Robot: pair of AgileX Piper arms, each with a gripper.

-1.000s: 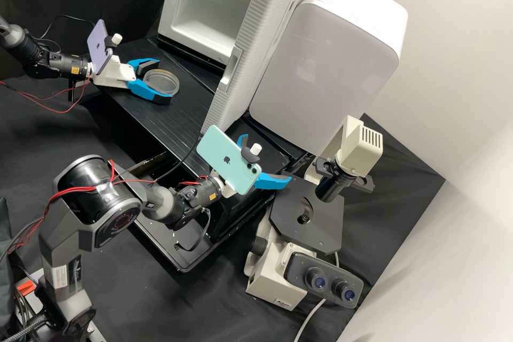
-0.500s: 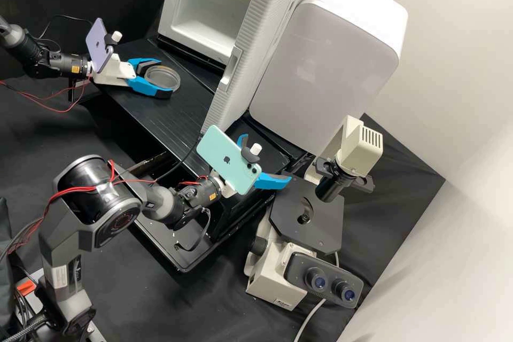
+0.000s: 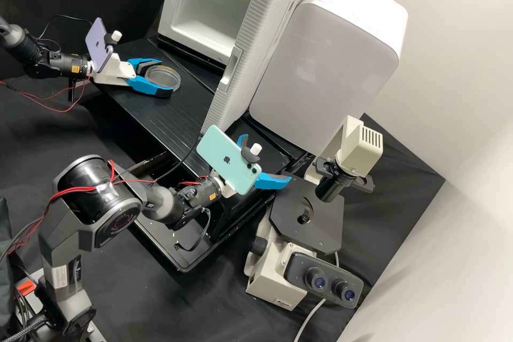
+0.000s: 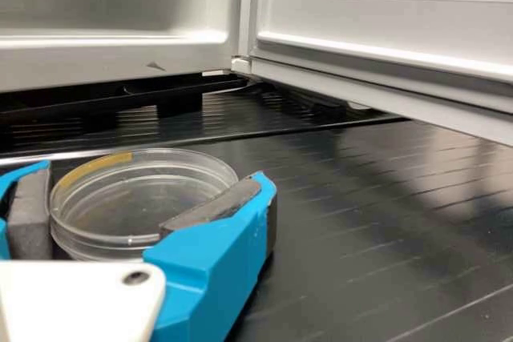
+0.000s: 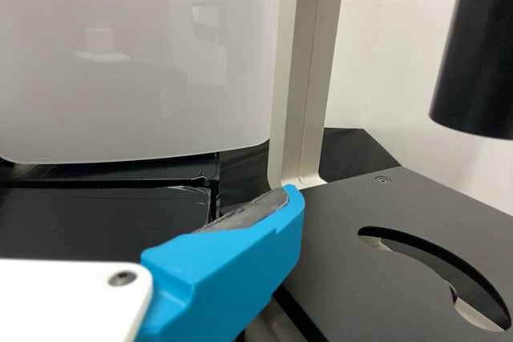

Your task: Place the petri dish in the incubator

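- Two arms are on the bench, and only the left one has anything in its claw.
- The left gripper [image 3: 160, 79] sits low over the black ribbed platform [image 3: 176, 117], right in front of the incubator [image 3: 199, 2].
- Its blue fingers [image 4: 228, 222] are clamped on the petri dish [image 4: 136, 198], one grey pad on each side of the rim.
- The dish is clear, round and level, with a yellowish strip along part of its edge.
- From the left wrist view it's hard to say whether the dish rests on the platform or hangs just above it.
- So the dish is outside the incubator, near the bottom lip of the opening.
- The incubator is a white box with a pale interior, and its ribbed door [image 3: 256, 37] is swung wide open.
- The right gripper [image 3: 265, 162] is well apart from all that, hanging beside the microscope [image 3: 299, 270].
- Its claw is spread open with nothing in it. One finger [image 5: 240, 238] lies just at the edge of the black microscope stage [image 5: 385, 230], which has a slot cut in it.
- A purple phone [image 3: 96, 43] rides on the left wrist and a mint-green one [image 3: 227, 157] on the right.
- Red wires [image 3: 37, 97] trail off the left arm onto the black cloth.
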